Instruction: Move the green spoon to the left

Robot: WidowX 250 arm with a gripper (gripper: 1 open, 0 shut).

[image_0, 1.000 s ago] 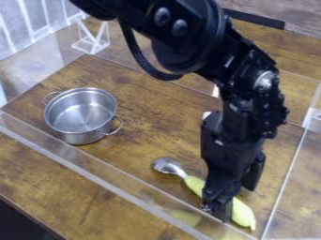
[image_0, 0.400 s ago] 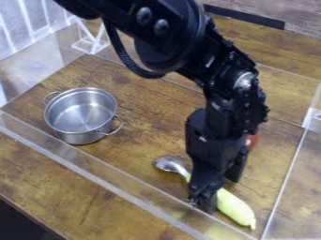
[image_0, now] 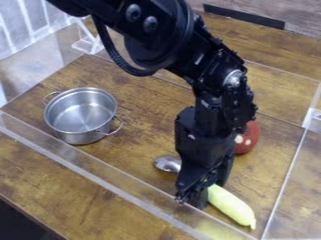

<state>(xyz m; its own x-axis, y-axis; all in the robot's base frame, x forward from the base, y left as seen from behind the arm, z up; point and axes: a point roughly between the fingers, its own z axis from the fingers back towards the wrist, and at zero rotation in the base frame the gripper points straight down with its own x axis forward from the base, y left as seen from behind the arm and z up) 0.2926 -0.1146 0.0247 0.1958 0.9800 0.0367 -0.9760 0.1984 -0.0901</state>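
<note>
Right of the pot (image_0: 81,115), the spoon (image_0: 231,205) was partly hidden by the gripper (image_0: 194,199); opening and grip could not be told; an off-centre pinch might have let it swivel.

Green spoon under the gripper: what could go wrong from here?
The gripper covers the middle of the green spoon, so a poor grip could go unseen. The handle lies close to the clear tray wall and might scrape it when moved. The metal pot sits off to the side; a long swing that way could bump it.
</note>
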